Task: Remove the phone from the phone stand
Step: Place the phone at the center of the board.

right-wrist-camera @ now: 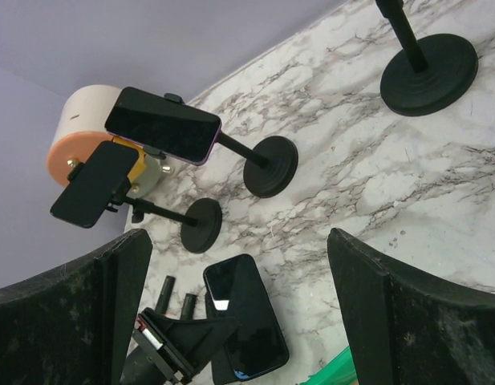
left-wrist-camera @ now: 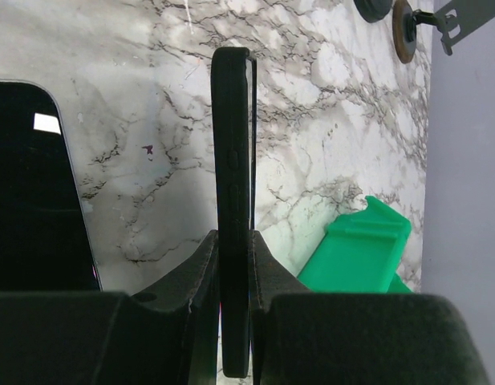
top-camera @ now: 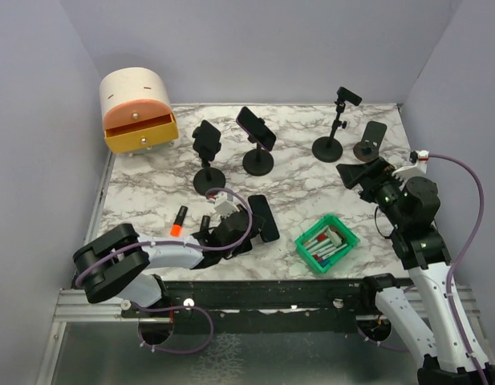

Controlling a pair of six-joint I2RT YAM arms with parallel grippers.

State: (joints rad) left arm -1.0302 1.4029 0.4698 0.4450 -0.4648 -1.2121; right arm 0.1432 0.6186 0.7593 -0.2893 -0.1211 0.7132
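My left gripper [top-camera: 235,224] is shut on a black phone [left-wrist-camera: 231,144], gripped by its flat faces and held on edge low over the marble table [top-camera: 151,192]. A second black phone [top-camera: 265,218] lies flat just beside it, screen up. Two phone stands at the back carry phones [top-camera: 207,140] [top-camera: 256,128]. Two other stands [top-camera: 337,120] [top-camera: 370,143] at the right hold nothing. My right gripper [top-camera: 363,172] hovers wide open near the right-hand stand, nothing between its fingers [right-wrist-camera: 415,313]. Its view looks down on the flat phone [right-wrist-camera: 247,317].
A green bin [top-camera: 327,243] with markers sits at the front right, close to the held phone. A marker with an orange tip [top-camera: 179,220] and short black cylinders [top-camera: 205,220] lie left of my left gripper. A round drawer unit [top-camera: 136,112] stands at the back left.
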